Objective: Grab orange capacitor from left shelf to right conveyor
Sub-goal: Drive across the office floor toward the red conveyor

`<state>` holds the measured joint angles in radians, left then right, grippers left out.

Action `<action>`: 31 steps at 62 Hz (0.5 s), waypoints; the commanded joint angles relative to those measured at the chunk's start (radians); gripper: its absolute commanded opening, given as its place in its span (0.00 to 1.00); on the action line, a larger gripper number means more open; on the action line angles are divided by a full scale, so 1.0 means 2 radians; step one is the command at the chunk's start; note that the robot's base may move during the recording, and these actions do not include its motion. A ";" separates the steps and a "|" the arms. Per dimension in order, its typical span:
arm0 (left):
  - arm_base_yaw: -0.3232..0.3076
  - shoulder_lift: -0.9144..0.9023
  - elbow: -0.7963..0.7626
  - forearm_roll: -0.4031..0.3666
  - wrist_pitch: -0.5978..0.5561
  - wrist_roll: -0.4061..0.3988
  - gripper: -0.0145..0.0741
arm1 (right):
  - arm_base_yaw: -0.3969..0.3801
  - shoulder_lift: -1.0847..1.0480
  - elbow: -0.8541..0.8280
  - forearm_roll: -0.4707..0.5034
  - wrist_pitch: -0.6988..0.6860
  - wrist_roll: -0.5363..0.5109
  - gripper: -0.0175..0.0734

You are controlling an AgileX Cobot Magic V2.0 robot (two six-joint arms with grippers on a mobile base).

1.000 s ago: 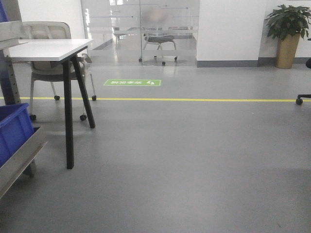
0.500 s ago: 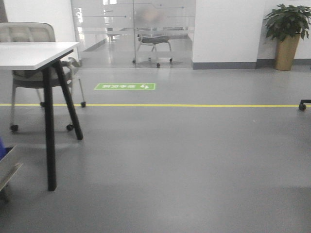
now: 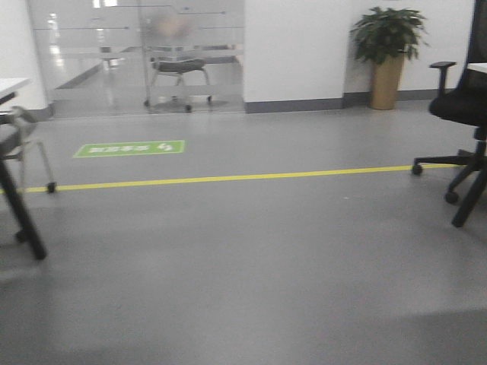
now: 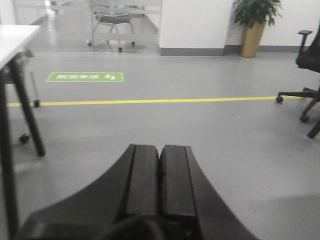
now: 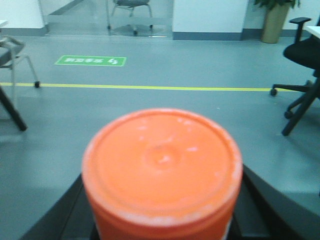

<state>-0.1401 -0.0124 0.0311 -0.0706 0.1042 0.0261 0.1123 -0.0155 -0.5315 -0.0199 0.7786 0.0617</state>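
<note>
Capacitor (image 5: 161,170) sits in my right gripper (image 5: 161,227), its round orange end face filling the lower half of the right wrist view, raised above open grey floor (image 3: 251,258). Dark fingers (image 5: 257,205) flank it on both sides. The pads themselves are hidden behind its body, so I judge rather than see that they clamp its side wall. My left gripper (image 4: 160,150) is closed on nothing, its two fingers pressed flat together.

It looks like a rigid cylinder with a smooth, hard skin, and the end face shows pale scuffs. I judge it light enough for one gripper but slippery, and likely to roll if set down on its side. The best hold is across the curved wall around mid-height, squeezing through the centre so it cannot pivot or squirt out. I would bring it down upright on its flat end.

Only the right wrist view shows the capacitor at all. The front view shows neither arm, but it does show the yellow line (image 3: 228,177), a green floor sign (image 3: 129,147), a potted plant (image 3: 386,46) and a black chair (image 3: 460,106) at the right. The left wrist view gives my empty gripper and a white table (image 4: 15,37) at the left. No view shows the shelf or the conveyor, so I cannot tell how far the belt lies from here
</note>
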 commanded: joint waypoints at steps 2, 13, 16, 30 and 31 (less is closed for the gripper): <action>0.001 -0.006 -0.002 -0.002 -0.042 -0.001 0.02 | -0.004 -0.001 -0.016 -0.006 -0.045 -0.001 0.30; 0.001 -0.006 -0.002 -0.002 -0.042 -0.001 0.02 | -0.004 -0.001 -0.016 -0.006 -0.045 -0.001 0.30; 0.001 -0.006 -0.002 -0.002 -0.042 -0.001 0.02 | -0.004 -0.001 -0.016 -0.006 -0.045 -0.001 0.30; 0.001 -0.006 -0.002 -0.002 -0.042 -0.001 0.02 | -0.004 -0.001 -0.016 -0.006 -0.045 -0.001 0.30; 0.001 -0.006 -0.002 -0.002 -0.042 -0.001 0.02 | -0.004 -0.001 -0.016 -0.006 -0.045 -0.001 0.30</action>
<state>-0.1401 -0.0124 0.0311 -0.0706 0.1042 0.0261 0.1116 -0.0155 -0.5315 -0.0199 0.7786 0.0617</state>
